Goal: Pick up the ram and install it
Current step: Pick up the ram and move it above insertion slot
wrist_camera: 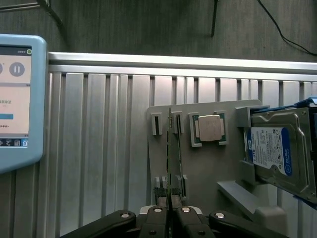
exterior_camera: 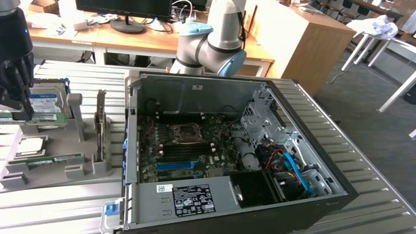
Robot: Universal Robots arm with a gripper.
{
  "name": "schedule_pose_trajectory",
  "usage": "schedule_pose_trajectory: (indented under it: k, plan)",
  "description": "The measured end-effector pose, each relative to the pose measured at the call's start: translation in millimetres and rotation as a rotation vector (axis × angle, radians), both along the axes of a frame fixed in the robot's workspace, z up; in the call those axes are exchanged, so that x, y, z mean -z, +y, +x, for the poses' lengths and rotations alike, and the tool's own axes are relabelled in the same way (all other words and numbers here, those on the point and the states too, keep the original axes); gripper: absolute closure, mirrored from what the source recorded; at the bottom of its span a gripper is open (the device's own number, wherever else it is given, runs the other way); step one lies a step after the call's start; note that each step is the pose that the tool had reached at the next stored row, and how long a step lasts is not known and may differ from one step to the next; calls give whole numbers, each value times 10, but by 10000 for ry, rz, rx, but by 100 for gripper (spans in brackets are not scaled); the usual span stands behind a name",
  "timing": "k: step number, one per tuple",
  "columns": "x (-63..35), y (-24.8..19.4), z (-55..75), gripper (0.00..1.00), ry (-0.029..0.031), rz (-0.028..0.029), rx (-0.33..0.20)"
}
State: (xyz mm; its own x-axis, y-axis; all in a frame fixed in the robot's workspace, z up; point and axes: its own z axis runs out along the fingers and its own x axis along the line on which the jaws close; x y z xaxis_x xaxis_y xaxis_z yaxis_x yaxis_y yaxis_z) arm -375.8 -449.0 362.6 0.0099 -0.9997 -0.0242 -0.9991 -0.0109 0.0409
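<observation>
Slatted metal table [exterior_camera: 58, 207] carries a grey holder [exterior_camera: 46, 176], with an open computer case [exterior_camera: 195, 92] beside the holder. Above the holder, the claw [exterior_camera: 18, 116] is clamped nearly shut on the ram [exterior_camera: 46, 118]. In the wrist view, over the holder [wrist_camera: 208, 168], the claw [wrist_camera: 171, 202] pinches the ram [wrist_camera: 170, 148] edge-on.

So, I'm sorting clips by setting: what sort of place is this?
Probably a robotics lab in an office: an open computer case on a slatted metal table, desks with a monitor behind, and a robot arm.
</observation>
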Motion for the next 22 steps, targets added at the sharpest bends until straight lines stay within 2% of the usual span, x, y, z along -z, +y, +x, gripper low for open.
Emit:
schedule_pose_trajectory:
  k: [22]
  plan:
    - [-206, 0, 0, 87, 0, 1, 0]
